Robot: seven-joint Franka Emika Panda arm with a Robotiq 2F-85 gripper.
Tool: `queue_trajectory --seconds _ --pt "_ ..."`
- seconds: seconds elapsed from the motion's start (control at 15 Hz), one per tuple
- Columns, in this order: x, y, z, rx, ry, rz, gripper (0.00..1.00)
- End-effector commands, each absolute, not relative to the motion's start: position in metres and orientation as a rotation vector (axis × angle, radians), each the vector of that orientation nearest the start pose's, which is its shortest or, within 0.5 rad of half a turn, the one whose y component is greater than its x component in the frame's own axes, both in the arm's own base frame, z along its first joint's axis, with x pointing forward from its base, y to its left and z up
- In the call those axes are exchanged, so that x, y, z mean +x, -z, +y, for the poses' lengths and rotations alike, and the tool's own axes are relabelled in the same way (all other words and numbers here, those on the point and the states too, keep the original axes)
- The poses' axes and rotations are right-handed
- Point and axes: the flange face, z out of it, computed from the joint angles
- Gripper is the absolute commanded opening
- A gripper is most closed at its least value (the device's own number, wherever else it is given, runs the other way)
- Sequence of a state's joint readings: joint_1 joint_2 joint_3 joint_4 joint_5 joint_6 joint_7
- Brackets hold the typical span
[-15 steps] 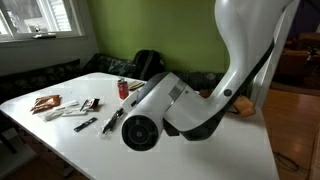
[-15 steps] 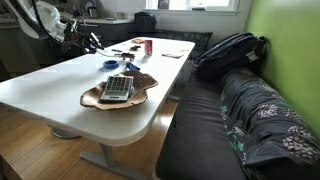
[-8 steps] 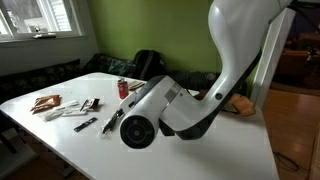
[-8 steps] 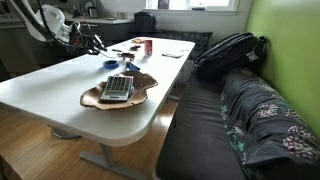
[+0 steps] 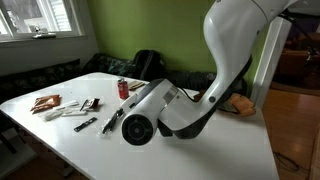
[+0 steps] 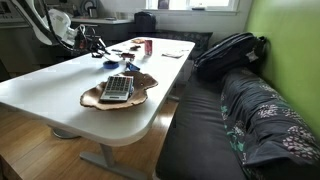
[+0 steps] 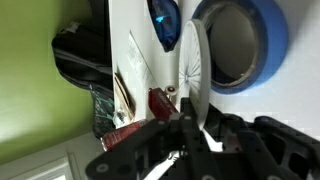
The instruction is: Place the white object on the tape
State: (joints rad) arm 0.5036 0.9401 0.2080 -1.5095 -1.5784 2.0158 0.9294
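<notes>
In the wrist view the blue tape point(image 7: 272, 45) lies flat on the white table at the top right, its open centre showing. My gripper point(image 7: 190, 125) is shut on the white object point(image 7: 192, 70), a thin whitish disc seen edge-on. The disc's far end overlaps the tape's left rim. I cannot tell whether the disc touches the tape. In an exterior view the gripper point(image 6: 95, 42) hangs over the far part of the table. In the view from the opposite side the arm point(image 5: 160, 105) hides the disc and the tape.
A dark blue item point(image 7: 165, 20) lies just left of the tape. A red can point(image 6: 147, 46) point(image 5: 123, 88) and pens and white pieces point(image 5: 85, 108) lie nearby. A wooden bowl point(image 6: 140, 92) holding a keypad-like device point(image 6: 118, 87) sits at the near table edge. A bench with a backpack point(image 6: 230, 50) runs alongside.
The arm has shifted a little, and the gripper with the disc has moved slightly along the table towards the can side.
</notes>
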Motion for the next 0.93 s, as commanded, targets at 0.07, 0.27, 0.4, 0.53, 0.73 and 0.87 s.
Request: queue_trajectory --seconds 0.07,0.27,0.4,0.53,0.73,0.87 --pt "0.574 -0.109 0.392 1.943 -0.706 0.810 0.04" --pt "0.571 -0.106 0.394 1.941 -0.701 0.809 0.04" --pt "0.569 -0.106 0.394 1.931 -0.704 0.802 0.04" --pt "0.569 -0.107 0.393 1.916 -0.710 0.780 0.04" --pt "0.567 -0.109 0.394 1.904 -0.716 0.757 0.04" --pt "0.566 -0.108 0.394 1.901 -0.713 0.750 0.04"
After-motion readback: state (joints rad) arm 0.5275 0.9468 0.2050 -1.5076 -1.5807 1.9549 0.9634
